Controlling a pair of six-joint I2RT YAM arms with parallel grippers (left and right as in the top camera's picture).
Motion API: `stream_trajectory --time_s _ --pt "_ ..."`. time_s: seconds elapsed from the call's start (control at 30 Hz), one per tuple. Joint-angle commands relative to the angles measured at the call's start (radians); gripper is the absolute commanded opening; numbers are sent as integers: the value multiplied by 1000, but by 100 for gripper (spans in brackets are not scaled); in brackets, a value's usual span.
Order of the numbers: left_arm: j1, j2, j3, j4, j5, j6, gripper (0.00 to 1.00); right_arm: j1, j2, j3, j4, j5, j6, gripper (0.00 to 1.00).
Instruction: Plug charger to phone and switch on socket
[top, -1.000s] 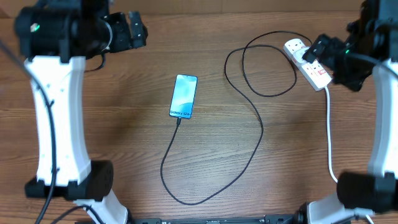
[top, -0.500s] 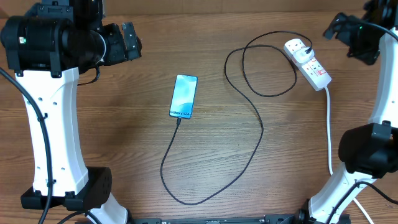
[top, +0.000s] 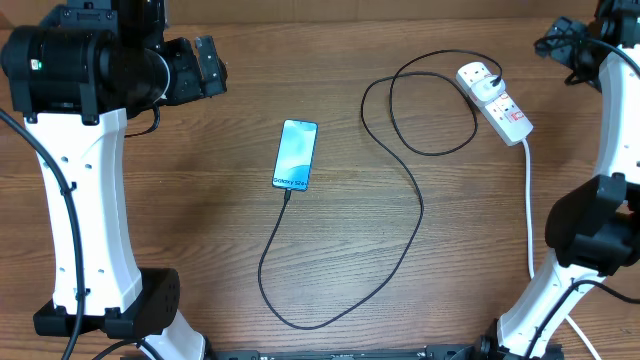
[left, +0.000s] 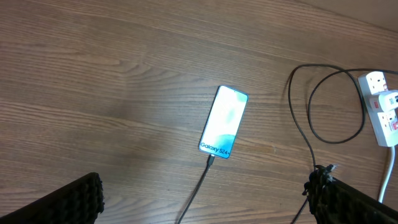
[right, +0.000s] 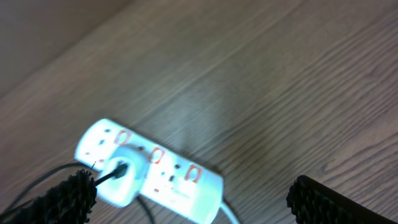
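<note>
The phone (top: 296, 154) lies face up mid-table with its blue screen lit; the left wrist view shows the phone (left: 224, 121) ahead of my fingers. The charger's black cable (top: 415, 215) runs from the phone's near end, where its tip (left: 211, 162) meets the edge, loops round, and ends in a white plug (top: 477, 77) seated in the socket (top: 500, 105). My left gripper (top: 210, 65) hovers open at the far left, well above the table. My right gripper (top: 562, 42) hangs open, high and right of the socket (right: 149, 171), holding nothing.
The socket's thick white cord (top: 530, 210) runs down the right side toward the table's front. Both white arm columns stand at the left and right edges. Bare wooden table (top: 180, 220) surrounds the phone.
My right gripper has moved down and away from the socket and drawn back to the far right corner. The left arm shifted slightly, then held still. Phone and cable have not moved.
</note>
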Motion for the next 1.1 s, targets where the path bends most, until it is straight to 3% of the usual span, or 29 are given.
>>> stream_trajectory --time_s 0.0,0.2,1.07 --pt "-6 -4 -5 -2 -10 -14 100 -23 61 -21 8 20 3 100" --pt "-6 -4 -5 -2 -10 -14 100 -23 152 -21 53 -68 3 100" --pt "-6 -4 -5 -2 -10 -14 100 -14 320 -23 51 -126 27 100"
